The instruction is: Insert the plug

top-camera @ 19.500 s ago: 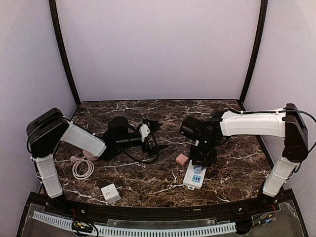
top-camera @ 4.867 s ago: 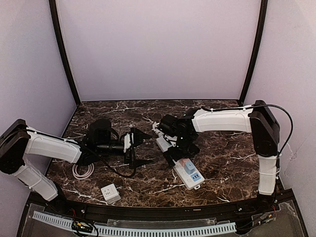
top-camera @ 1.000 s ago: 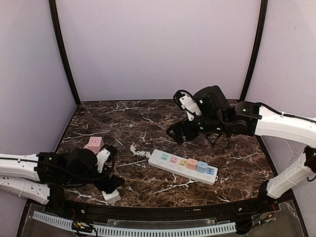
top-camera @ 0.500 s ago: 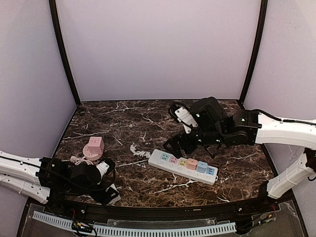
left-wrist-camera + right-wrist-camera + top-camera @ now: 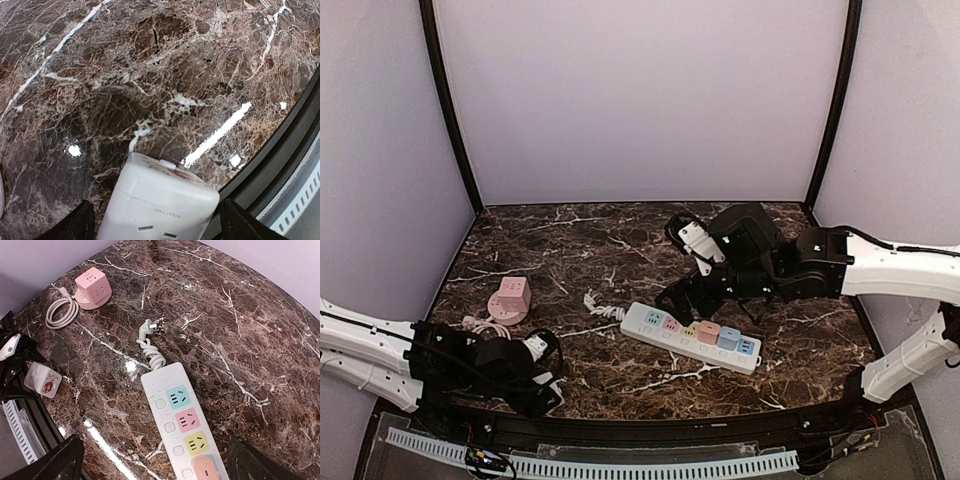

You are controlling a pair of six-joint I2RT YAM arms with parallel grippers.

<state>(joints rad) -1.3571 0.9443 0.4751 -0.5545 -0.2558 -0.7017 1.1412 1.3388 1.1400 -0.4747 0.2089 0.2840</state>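
Left pincer [image 5: 159,224] straddling adapter [image 5: 165,192], dark marble table [image 5: 620,250], lilac walls [image 5: 640,100]

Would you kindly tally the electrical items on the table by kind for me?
power strip: 1
pink cube socket: 1
white plug adapter: 1
plug adapter seated in power strip: 2
Total: 5

Top cam: high behind our bases, looking down. Left wrist: close over white adapter [image 5: 160,200]. Right wrist: higher; we share it there, power strip [image 5: 162,385] with top.
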